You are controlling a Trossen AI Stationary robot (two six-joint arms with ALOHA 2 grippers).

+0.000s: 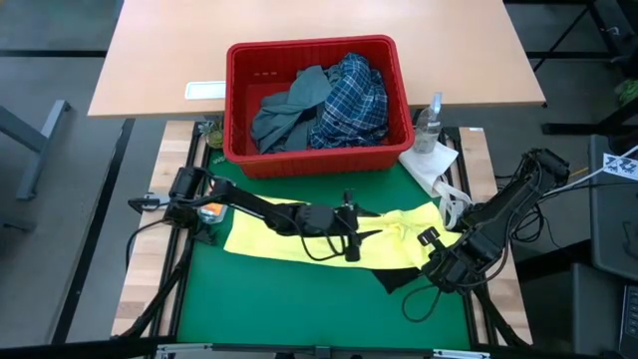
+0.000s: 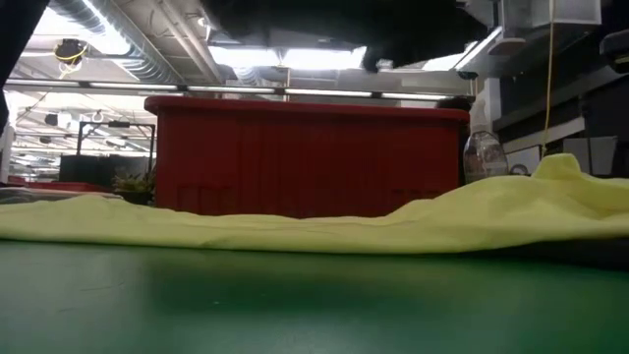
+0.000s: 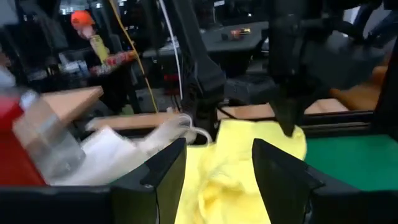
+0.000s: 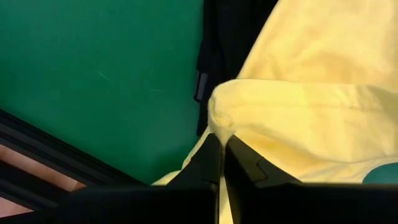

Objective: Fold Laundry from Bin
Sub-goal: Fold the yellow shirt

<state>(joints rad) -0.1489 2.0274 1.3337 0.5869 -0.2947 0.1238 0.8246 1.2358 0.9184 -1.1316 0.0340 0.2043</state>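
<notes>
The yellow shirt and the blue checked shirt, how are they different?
The yellow shirt lies spread out on the green mat; the blue checked shirt sits crumpled in the red bin. The yellow shirt is one plain colour; the blue checked shirt has a plaid pattern. The right gripper pinches the yellow shirt's edge and the left gripper hangs open over it; nothing touches the blue checked shirt. Both are soft laundry.

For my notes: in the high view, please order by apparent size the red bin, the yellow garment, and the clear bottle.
1. red bin
2. yellow garment, partly hidden by the arms, so close to the bin
3. clear bottle
</notes>
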